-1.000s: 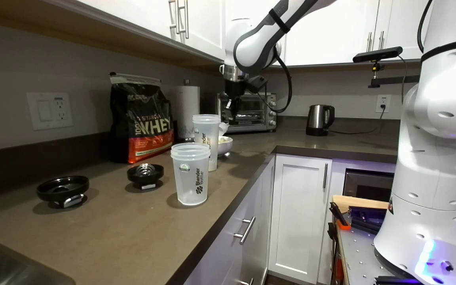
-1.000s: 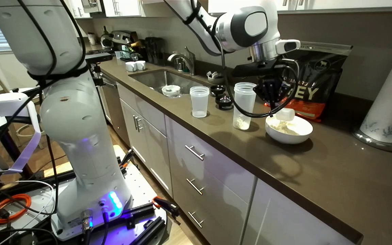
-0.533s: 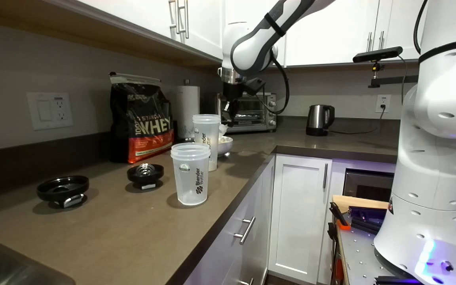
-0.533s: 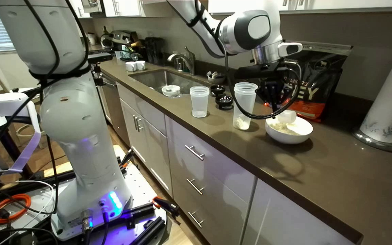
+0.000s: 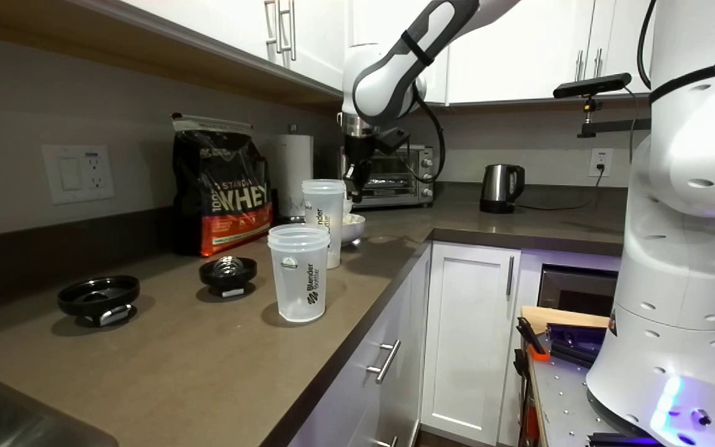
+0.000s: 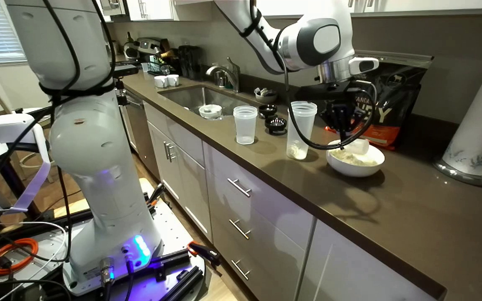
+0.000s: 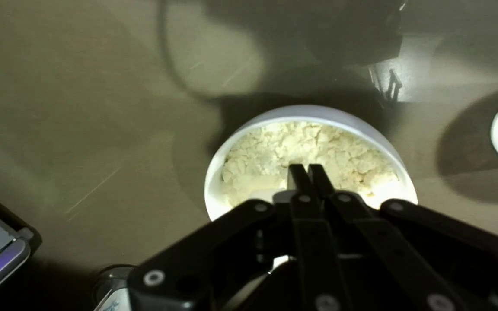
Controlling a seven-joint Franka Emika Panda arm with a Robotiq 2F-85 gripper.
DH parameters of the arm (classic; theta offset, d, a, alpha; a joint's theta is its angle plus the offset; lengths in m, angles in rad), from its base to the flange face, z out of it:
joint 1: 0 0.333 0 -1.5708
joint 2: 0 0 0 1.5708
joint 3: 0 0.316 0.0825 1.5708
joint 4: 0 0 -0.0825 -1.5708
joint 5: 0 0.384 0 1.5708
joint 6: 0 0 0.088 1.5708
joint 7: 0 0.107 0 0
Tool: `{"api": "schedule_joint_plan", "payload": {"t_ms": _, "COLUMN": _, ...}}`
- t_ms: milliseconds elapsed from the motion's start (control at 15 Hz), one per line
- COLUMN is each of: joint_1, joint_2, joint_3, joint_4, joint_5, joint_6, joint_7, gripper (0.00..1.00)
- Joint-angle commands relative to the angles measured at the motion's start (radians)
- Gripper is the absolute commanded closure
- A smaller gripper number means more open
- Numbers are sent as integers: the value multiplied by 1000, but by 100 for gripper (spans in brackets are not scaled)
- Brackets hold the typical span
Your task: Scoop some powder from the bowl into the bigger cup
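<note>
The white bowl [image 6: 355,170] of pale powder [image 7: 305,140] stands on the counter; it shows partly in an exterior view [image 5: 353,231]. My gripper [image 6: 342,144] is over the bowl, its fingertips [image 7: 309,169] nearly together, shut on the handle of a white scoop [image 6: 358,146]. The scoop's cup is low inside the bowl at the powder; how deep is unclear. In the wrist view the fingers hide most of the scoop [image 7: 264,195]. The bigger cup [image 6: 303,125], tall and frosted, stands upright beside the bowl with a little powder at its bottom; it also shows here [image 5: 325,217].
A shorter frosted cup [image 5: 300,279] and two black lids [image 5: 228,276] stand farther along the counter. A black whey bag [image 5: 227,192] is against the wall behind the bowl. A paper towel roll [image 6: 475,125], toaster oven [image 5: 395,177] and kettle [image 5: 499,189] stand beyond.
My gripper has moved down and sideways, away from the bigger cup, with the scoop. The scoop has gone lower into the bowl. The cups and bowl have not moved.
</note>
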Motion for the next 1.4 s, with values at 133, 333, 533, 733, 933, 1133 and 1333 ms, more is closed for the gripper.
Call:
{"api": "schedule_joint_plan", "payload": {"t_ms": 133, "joint_1": -15, "joint_2": 72, "joint_3": 4, "joint_4": 62, "joint_5": 75, "joint_6": -19, "joint_7": -21, "gripper": 99}}
{"api": "schedule_joint_plan", "payload": {"t_ms": 333, "joint_1": -16, "joint_2": 90, "joint_3": 4, "joint_4": 78, "joint_5": 80, "joint_6": -26, "joint_7": -17, "gripper": 99}}
{"api": "schedule_joint_plan", "payload": {"t_ms": 533, "joint_1": -17, "joint_2": 100, "joint_3": 3, "joint_4": 93, "joint_5": 73, "joint_6": -32, "joint_7": -10, "gripper": 71}}
{"api": "schedule_joint_plan", "payload": {"t_ms": 733, "joint_1": -15, "joint_2": 92, "joint_3": 4, "joint_4": 98, "joint_5": 68, "joint_6": -35, "joint_7": -13, "gripper": 52}}
{"api": "schedule_joint_plan", "payload": {"t_ms": 933, "joint_1": -12, "joint_2": 75, "joint_3": 6, "joint_4": 102, "joint_5": 66, "joint_6": -44, "joint_7": -14, "gripper": 33}}
{"api": "schedule_joint_plan", "payload": {"t_ms": 1133, "joint_1": -9, "joint_2": 37, "joint_3": 13, "joint_4": 93, "joint_5": 71, "joint_6": -58, "joint_7": -27, "gripper": 15}}
{"api": "schedule_joint_plan", "payload": {"t_ms": 1333, "joint_1": -4, "joint_2": -21, "joint_3": 25, "joint_4": 71, "joint_5": 67, "joint_6": -72, "joint_7": -34, "gripper": 0}}
